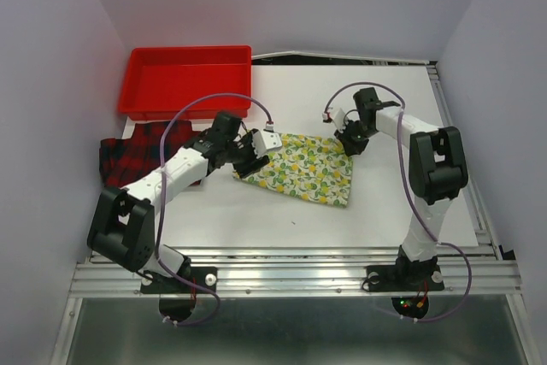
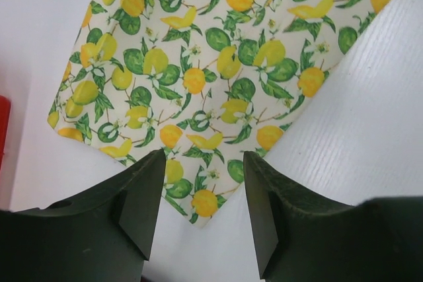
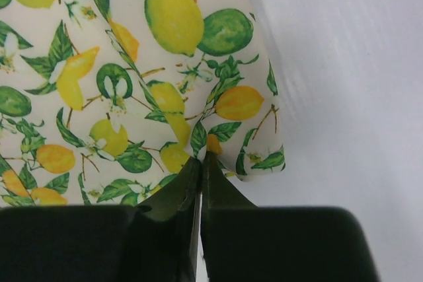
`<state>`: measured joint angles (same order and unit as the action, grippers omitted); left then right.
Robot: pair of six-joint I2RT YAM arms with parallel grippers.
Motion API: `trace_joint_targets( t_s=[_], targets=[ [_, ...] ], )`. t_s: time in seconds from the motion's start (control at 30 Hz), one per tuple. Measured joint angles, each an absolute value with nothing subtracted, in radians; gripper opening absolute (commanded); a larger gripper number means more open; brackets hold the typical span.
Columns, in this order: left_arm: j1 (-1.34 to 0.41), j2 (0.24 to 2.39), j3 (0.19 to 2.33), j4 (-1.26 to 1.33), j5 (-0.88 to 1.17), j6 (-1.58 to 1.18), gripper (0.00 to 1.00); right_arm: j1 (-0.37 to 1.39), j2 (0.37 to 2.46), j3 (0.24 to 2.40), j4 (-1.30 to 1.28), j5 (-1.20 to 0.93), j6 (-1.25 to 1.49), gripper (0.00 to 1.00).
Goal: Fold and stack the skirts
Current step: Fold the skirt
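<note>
The lemon skirt (image 1: 309, 168) is spread flat mid-table. Its far right corner is pinched by the closed right gripper (image 3: 200, 163). A left corner is straddled by the parted, empty left gripper (image 2: 203, 170). The plaid skirt (image 1: 124, 153), far left, is partly hidden by the left arm.

Overhead view looks down; 2 close wrist views share lemon skirt (image 2: 218, 64).

1. plaid skirt (image 1: 128, 153): right part hidden under left arm (image 1: 175, 173), top view.
2. lemon skirt (image 2: 198, 64): cut off at top edge, left wrist view; at top and left edges, right wrist view.
3. red tray (image 2: 2, 130): sliver only, left edge, left wrist view.
</note>
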<state>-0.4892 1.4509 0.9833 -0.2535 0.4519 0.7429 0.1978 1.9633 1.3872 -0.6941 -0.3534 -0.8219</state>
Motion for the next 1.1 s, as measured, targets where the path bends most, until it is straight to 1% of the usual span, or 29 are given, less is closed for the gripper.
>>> trace_joint_targets(
  t_s=[0.23,0.37,0.4,0.47,0.5,0.53,0.6,0.67,0.97,1.1],
  targets=[
    [-0.491,1.396,0.934,-0.268,0.449,0.795,0.62,0.198,1.969,1.4,-0.699,-0.353,-0.778,0.01],
    [-0.491,1.38,0.916,-0.278,0.457,0.819,0.64,0.189,1.96,1.435,-0.771,-0.387,-0.738,0.01],
    [-0.491,1.375,0.909,-0.28,0.46,0.829,0.64,0.186,1.959,1.467,-0.796,-0.402,-0.731,0.07],
    [-0.492,1.369,0.899,-0.283,0.462,0.839,0.64,0.173,1.969,1.566,-0.86,-0.432,-0.723,0.11],
    [-0.492,1.367,0.894,-0.287,0.462,0.847,0.64,0.168,1.979,1.618,-0.883,-0.443,-0.721,0.1],
    [-0.492,1.367,0.891,-0.289,0.461,0.85,0.64,0.162,1.988,1.662,-0.892,-0.45,-0.72,0.01],
    [-0.492,1.367,0.889,-0.295,0.461,0.859,0.64,0.155,2.007,1.735,-0.894,-0.463,-0.718,0.01],
    [-0.492,1.367,0.889,-0.295,0.461,0.86,0.64,0.149,2.02,1.758,-0.897,-0.467,-0.714,0.01],
    [-0.492,1.367,0.889,-0.277,0.452,0.854,0.64,0.145,2.203,1.75,-0.842,-0.37,-0.654,0.01],
    [-0.492,1.37,0.889,-0.265,0.433,0.835,0.63,0.143,2.207,1.753,-0.807,-0.318,-0.594,0.01]
  ],
)
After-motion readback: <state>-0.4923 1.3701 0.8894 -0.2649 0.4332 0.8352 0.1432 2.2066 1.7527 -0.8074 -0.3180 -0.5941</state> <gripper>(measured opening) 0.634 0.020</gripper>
